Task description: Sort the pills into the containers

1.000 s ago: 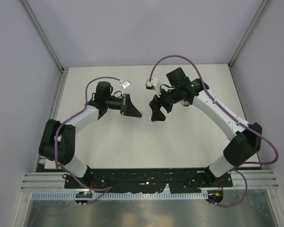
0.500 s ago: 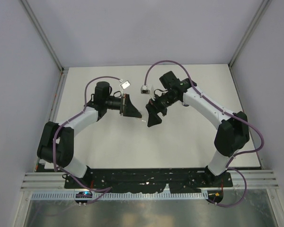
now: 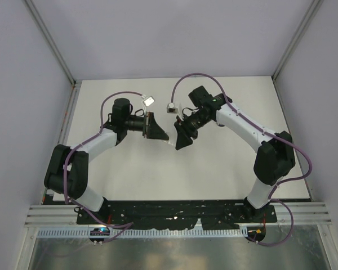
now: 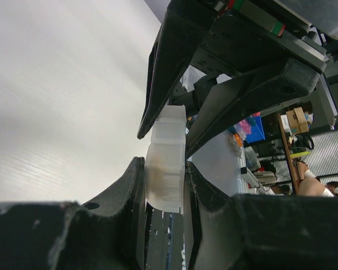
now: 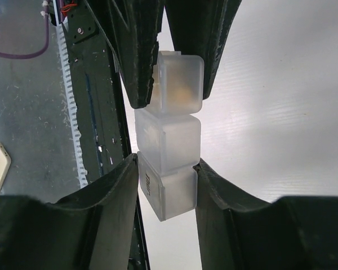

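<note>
Pillbox (image 5: pixel 169 138), one cell tinted orange inside, is clamped between left end effector (image 4: pixel 164 174) and right end effector (image 5: pixel 168 169).

Your tabletop from above

You have a white tabletop (image 3: pixel 214 169) with a faint straight grain, boxed in by pale walls (image 3: pixel 169 34) on three sides. Along its near edge runs a black rail (image 3: pixel 174 209), where the left arm's base (image 3: pixel 93 198) and the right arm's base (image 3: pixel 258 198) stand well apart. Soft shadows fall across the middle.
</note>
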Tool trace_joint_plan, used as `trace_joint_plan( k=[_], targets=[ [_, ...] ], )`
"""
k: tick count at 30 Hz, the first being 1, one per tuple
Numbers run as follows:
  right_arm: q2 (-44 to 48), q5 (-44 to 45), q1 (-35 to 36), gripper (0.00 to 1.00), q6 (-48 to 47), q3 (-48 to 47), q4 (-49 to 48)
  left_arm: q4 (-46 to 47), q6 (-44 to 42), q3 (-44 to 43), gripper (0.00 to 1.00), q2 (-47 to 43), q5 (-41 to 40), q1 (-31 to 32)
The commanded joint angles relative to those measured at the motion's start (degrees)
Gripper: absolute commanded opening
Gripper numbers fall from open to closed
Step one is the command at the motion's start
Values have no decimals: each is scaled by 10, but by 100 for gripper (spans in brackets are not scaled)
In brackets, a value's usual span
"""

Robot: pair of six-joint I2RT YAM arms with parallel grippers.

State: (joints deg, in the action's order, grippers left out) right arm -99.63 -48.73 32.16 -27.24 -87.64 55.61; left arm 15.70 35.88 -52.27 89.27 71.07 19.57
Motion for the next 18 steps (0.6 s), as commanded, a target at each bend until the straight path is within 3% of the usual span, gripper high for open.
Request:
trace_joint_plan(
  k=[1,2,4,7,11,18],
  targets=[
    [0,-14,1,26,-4,-12,-9,33,8,2,0,-4,10,8],
    [-1,-15,1,27,-3,-12,-9,33,8,2,0,-3,10,8],
    [1,-17,0,37,-2,-14,-6,31,4,3,0,-2,11,8],
    [5,-17,-3,65,-1,-17,-1,24,-4,2,0,-2,10,8],
    [19,-10,-11,84,2,-17,-2,-4,-31,0,0,-4,1,8],
    [57,18,-21,98,4,-16,-2,-43,-64,-6,0,-8,-30,8]
  ],
)
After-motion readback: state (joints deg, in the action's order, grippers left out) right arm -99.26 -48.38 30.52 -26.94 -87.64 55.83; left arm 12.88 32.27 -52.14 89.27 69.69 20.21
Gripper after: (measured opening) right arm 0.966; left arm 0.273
